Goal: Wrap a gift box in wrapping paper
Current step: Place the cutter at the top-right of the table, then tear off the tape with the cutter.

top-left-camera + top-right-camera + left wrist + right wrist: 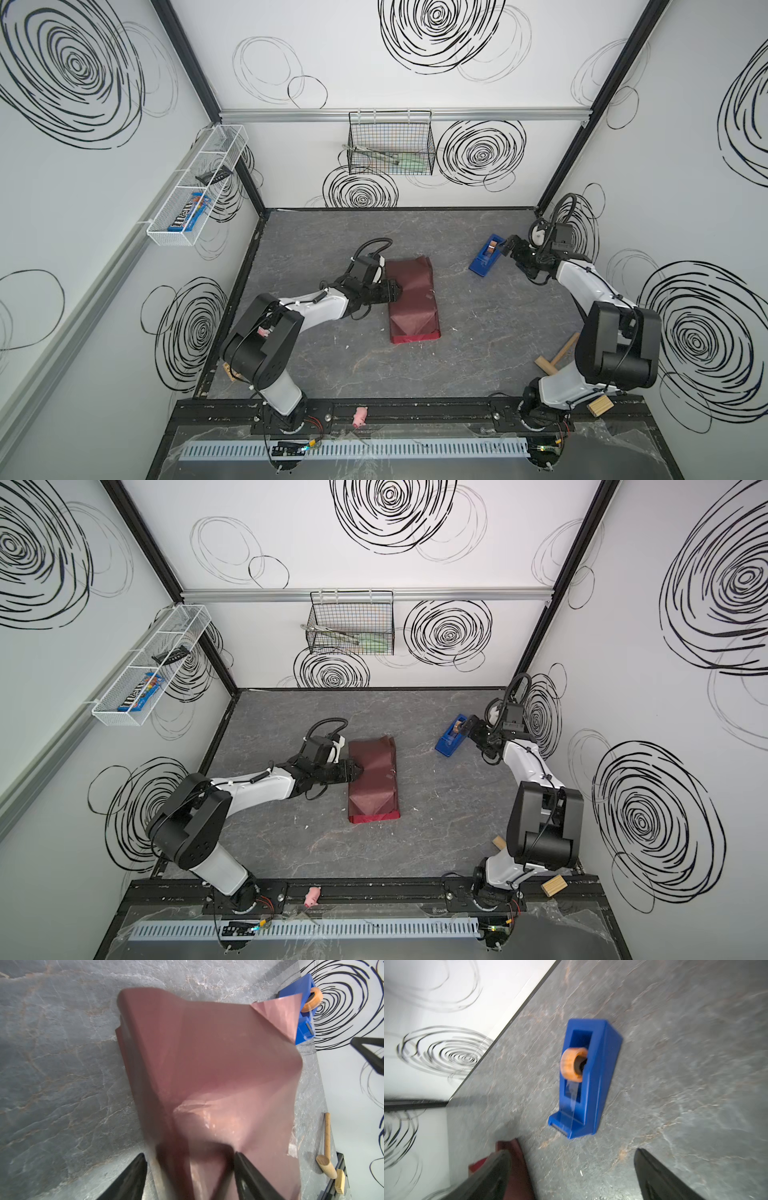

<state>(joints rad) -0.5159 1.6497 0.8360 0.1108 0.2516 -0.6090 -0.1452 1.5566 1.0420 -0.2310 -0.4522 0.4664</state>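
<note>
Mid-table, wrapping paper is folded over the hidden gift box, long axis near-far. Its left edge is straddled by the spread left gripper; right gripper, also spread, is well apart at the tape dispenser.

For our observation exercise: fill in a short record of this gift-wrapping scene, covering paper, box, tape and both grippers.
wrapping paper: maroon, folded into a bundle mid-table
gift box: not visible
tape dispenser: blue, standing apart from the paper
left gripper: jaws apart astride the paper's edge; grip unclear
right gripper: open, empty, by the dispenser
</note>
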